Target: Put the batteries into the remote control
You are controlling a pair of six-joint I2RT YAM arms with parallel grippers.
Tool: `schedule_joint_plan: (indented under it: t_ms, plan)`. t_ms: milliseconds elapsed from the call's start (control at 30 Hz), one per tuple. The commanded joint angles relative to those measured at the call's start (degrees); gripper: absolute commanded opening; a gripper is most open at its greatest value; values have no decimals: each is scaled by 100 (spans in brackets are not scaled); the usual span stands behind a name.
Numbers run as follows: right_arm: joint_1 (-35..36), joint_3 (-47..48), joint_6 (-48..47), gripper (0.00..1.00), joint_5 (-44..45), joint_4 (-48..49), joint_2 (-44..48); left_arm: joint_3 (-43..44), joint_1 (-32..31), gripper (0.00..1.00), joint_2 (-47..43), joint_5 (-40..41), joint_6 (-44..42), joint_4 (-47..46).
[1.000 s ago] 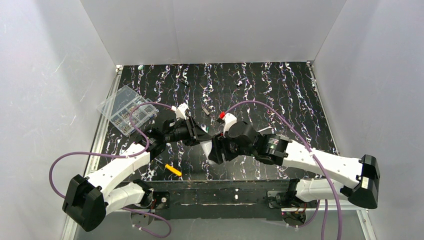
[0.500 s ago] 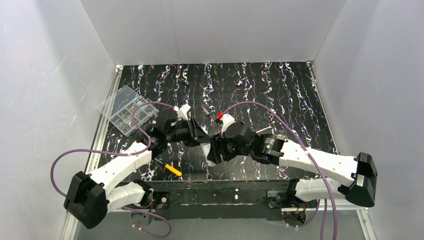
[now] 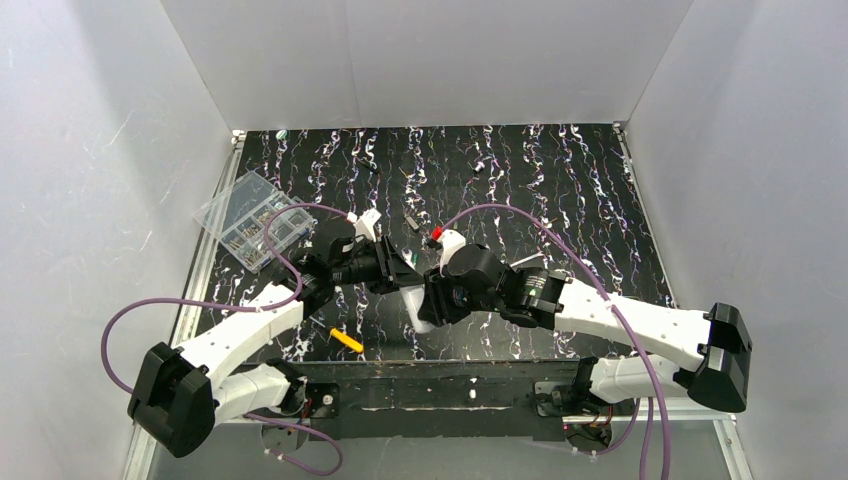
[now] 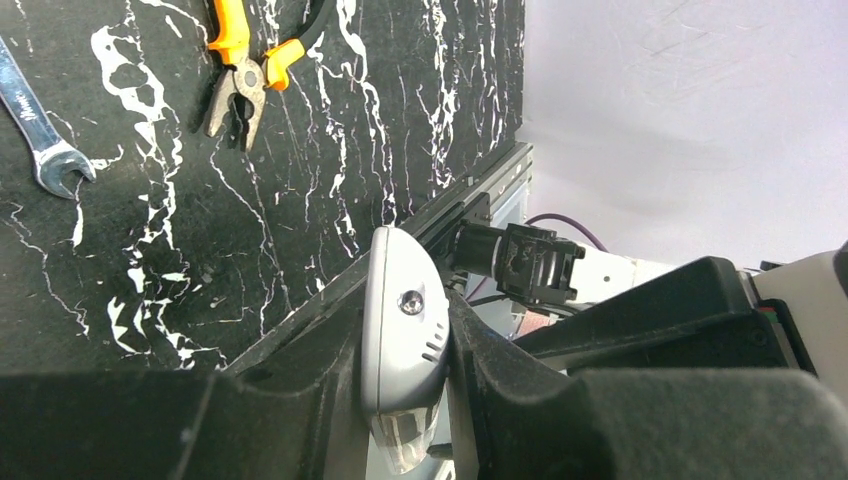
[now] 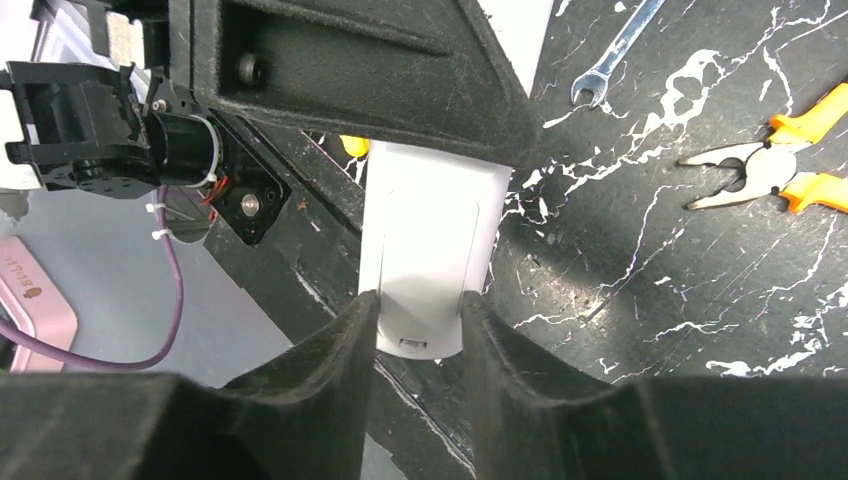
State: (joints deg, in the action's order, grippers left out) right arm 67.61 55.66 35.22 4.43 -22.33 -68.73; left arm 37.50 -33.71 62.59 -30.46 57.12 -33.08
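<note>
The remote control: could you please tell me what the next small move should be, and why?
Probably close the right gripper firmly on the remote control: its fingers flank the free end, grip unclear, while the left gripper clamps the other.

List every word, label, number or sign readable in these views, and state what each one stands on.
No text can be read with certainty.
Wrench: marking stamped on the shank, too blurred to read.
Pink object at the edge of the right wrist view: small dark print, too small to read.
Remote control: no print on the faces shown.
</note>
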Motion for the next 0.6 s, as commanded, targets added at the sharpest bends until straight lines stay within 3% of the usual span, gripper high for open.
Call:
schedule_joint_plan:
  t_ms: [0,167,567]
  plan:
    - [29,111,-101,38,-71,39,-11,172,-21,0,-137,-196,19,-94]
    - [36,109,-127,30,-54,-56,44,175,-21,0,-130,-188,26,-85]
    - [30,173,-559,24,268,-212,381,157,-21,0,-143,-205,16,9]
